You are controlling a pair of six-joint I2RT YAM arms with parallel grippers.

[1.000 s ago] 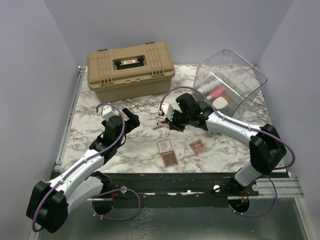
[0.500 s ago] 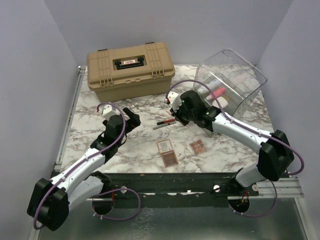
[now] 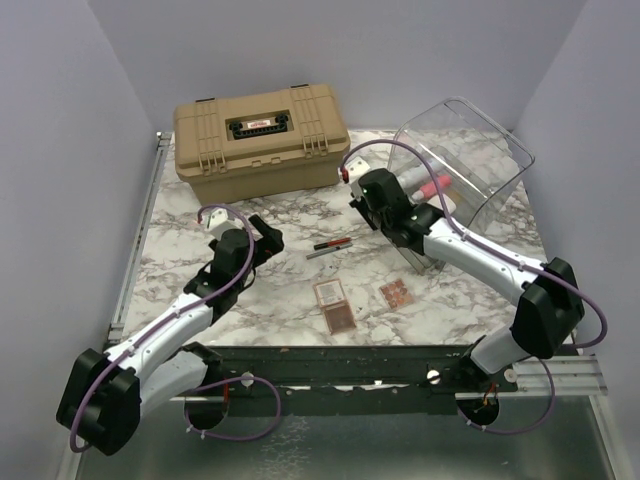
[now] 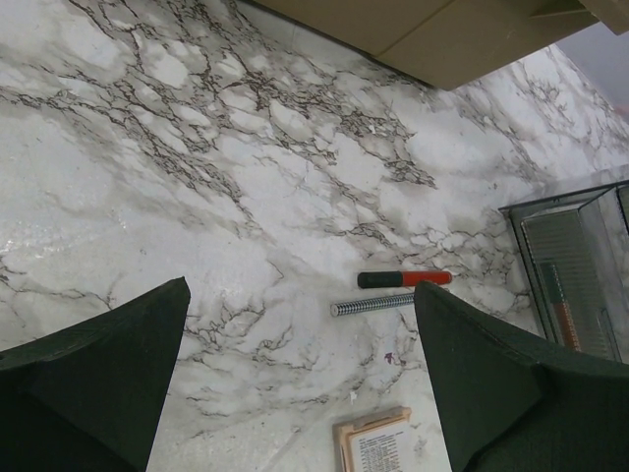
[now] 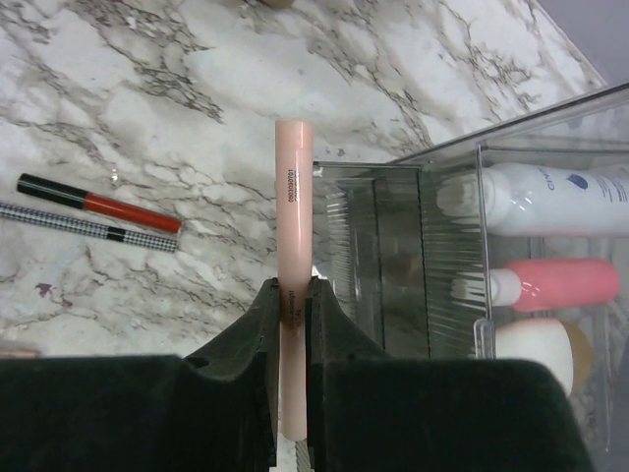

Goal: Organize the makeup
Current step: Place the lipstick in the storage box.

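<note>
Since a second ago the right gripper has swung away from the pencils to the open front of the clear bin, jaws clamped on a slim pale-pink stick. Inside the bin lie a white tube, a pink tube and a white oval piece. Left of the bin, the pencils and two palettes lie on the table. Farther left, the left gripper hangs wide open, holding nothing.

Just right of the right gripper the wall of the clear bin blocks passage; leftward, open marble runs to the pencils
</note>
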